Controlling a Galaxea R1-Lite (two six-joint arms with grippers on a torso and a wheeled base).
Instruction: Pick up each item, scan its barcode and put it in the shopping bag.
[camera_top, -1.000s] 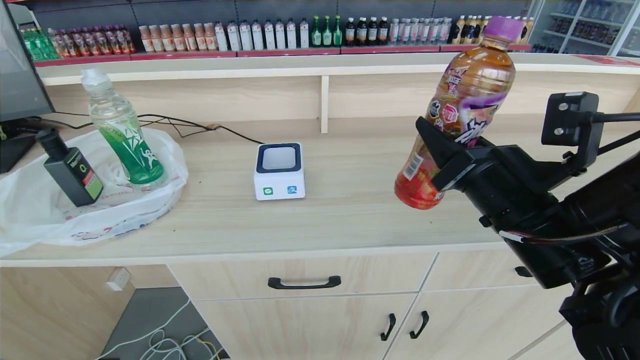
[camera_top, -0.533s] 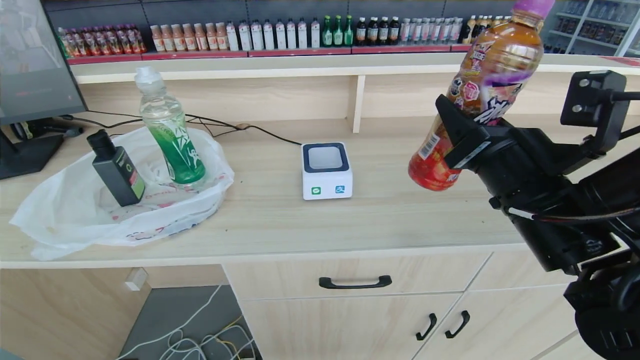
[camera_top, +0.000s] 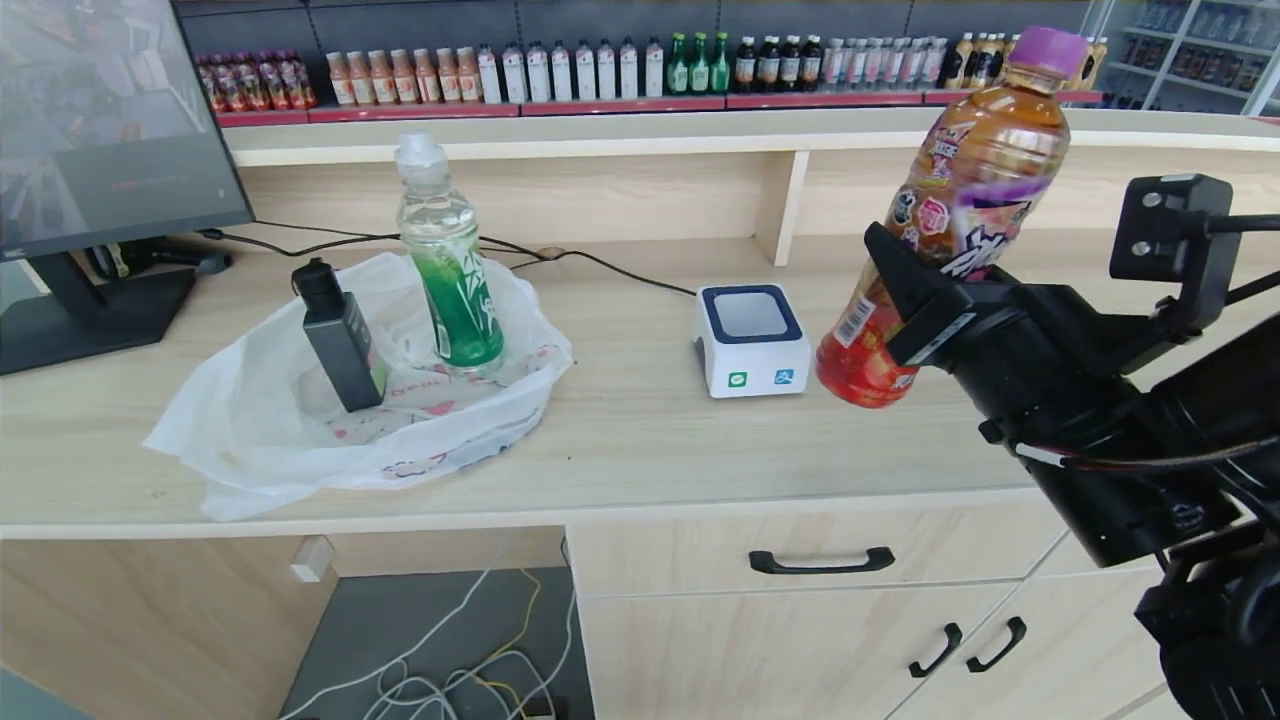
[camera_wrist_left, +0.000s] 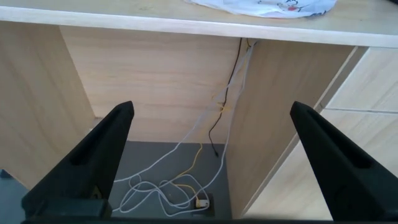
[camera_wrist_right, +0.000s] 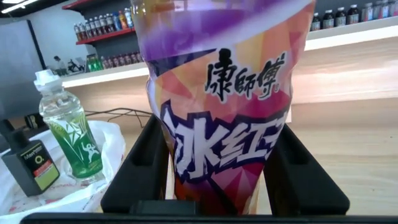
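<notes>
Holding the left gripper (camera_wrist_left: 211, 109) above counter height, out in front of the counter, jaws standing wide apart. Facing, from the left along the counter, the white shopping bag (camera_top: 260, 440) lying spread with a black bottle (camera_top: 340, 340) and a green-labelled bottle (camera_top: 450, 270) standing upright in it, then the scanner (camera_top: 752, 340) near the bag. Clamping the tea bottle (camera_top: 960, 190) around its middle in the right gripper (camera_top: 925, 285), tilted cap-up, base hanging just right of the scanner.

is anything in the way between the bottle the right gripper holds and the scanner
Nothing visible. The tea bottle, held in the right gripper, hangs just beside the scanner, with only bare counter between them.
</notes>
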